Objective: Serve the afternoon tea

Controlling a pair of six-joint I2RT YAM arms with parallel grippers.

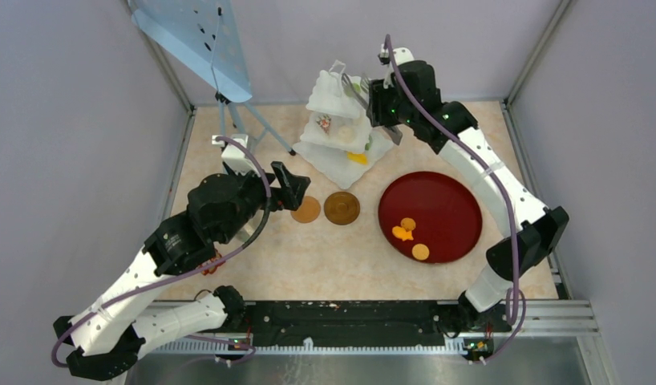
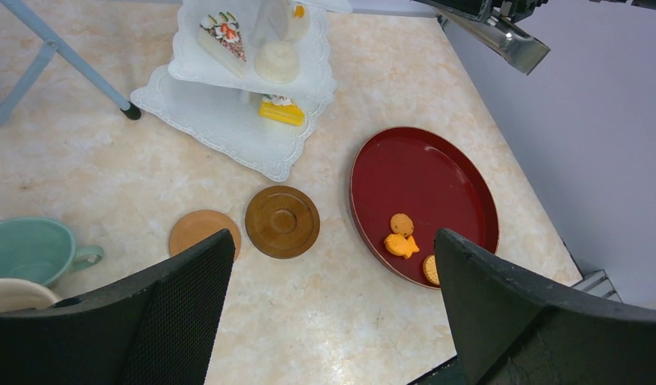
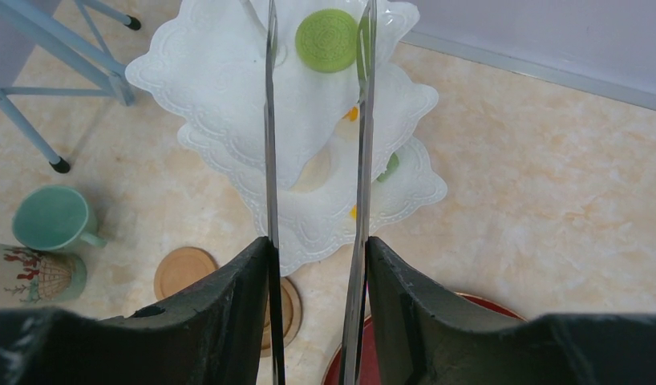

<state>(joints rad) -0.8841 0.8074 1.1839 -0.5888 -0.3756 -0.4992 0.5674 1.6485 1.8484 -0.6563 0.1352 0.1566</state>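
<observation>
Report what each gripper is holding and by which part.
The right gripper holds the metal tongs, its fingers pressing on the outsides of the two arms partway along their length. The left gripper is open and holds nothing.

White arms (image 1: pixel 489 172), black joints (image 1: pixel 537 237), purple cables (image 1: pixel 514 228); left gripper (image 1: pixel 295 188) matte black.

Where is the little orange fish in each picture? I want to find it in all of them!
Top external: the orange fish lies in the red tray, right of centre, near the tray's lower-left rim.
Left wrist: the fish is below centre, towards the right, in the same tray.
Right wrist: not in it; only a sliver of the tray shows at the bottom.
Shared landmark: the white tiered stand.
</observation>
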